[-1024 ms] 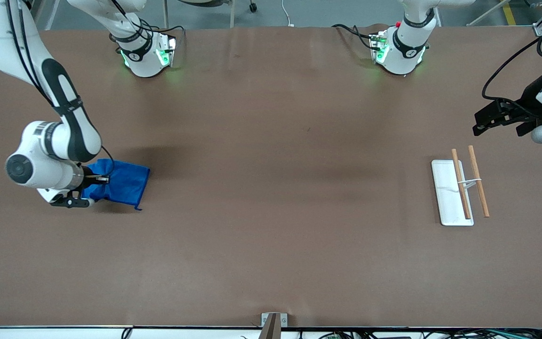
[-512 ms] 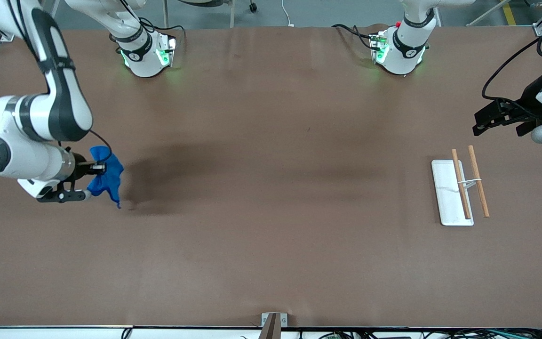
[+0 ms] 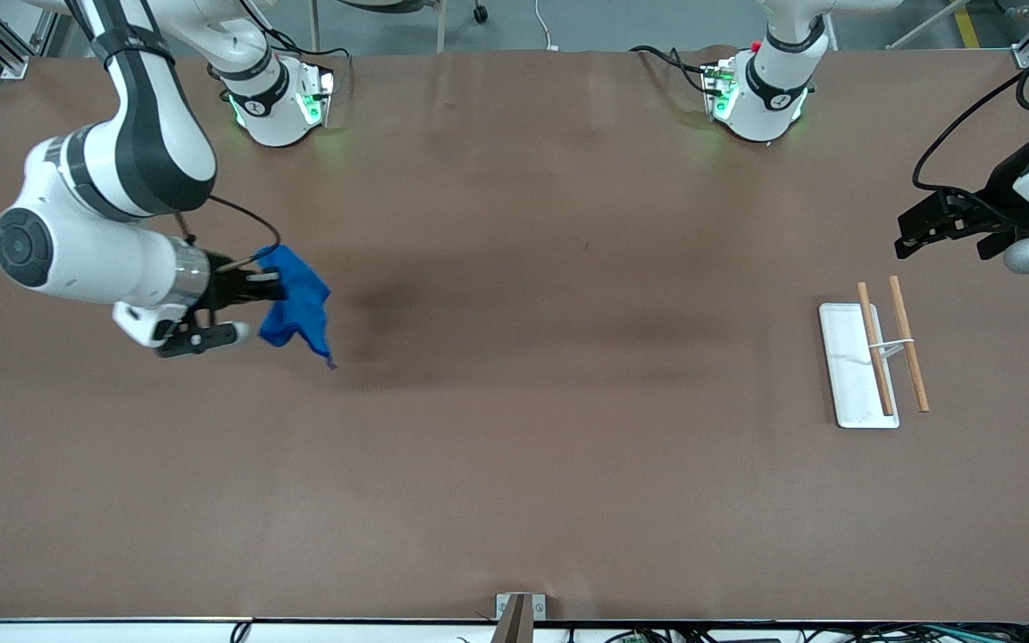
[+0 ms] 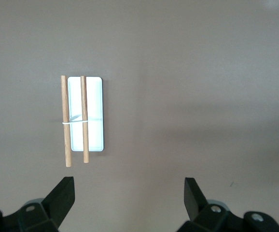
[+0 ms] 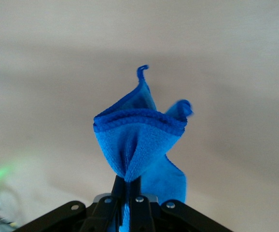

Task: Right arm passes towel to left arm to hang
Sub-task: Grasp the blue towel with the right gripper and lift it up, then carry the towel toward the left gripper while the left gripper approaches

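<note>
My right gripper [image 3: 266, 288] is shut on the bright blue towel [image 3: 298, 305] and holds it bunched in the air over the table toward the right arm's end. In the right wrist view the towel [image 5: 138, 140] hangs from the shut fingers [image 5: 130, 191], its corner loop free. My left gripper [image 3: 912, 234] is open and empty, in the air at the left arm's end of the table, over the bare table beside the rack. In the left wrist view its fingers [image 4: 64, 193] stand wide apart above the table.
A white base [image 3: 845, 366] with two wooden rods [image 3: 874, 348] lies on the table toward the left arm's end; it also shows in the left wrist view [image 4: 93, 116]. Both arm bases [image 3: 278, 98] stand along the table's edge farthest from the front camera.
My right gripper has lifted the towel off the table and carried it toward the middle of the table. The towel went from spread flat to bunched and hanging. The left arm barely moved.
</note>
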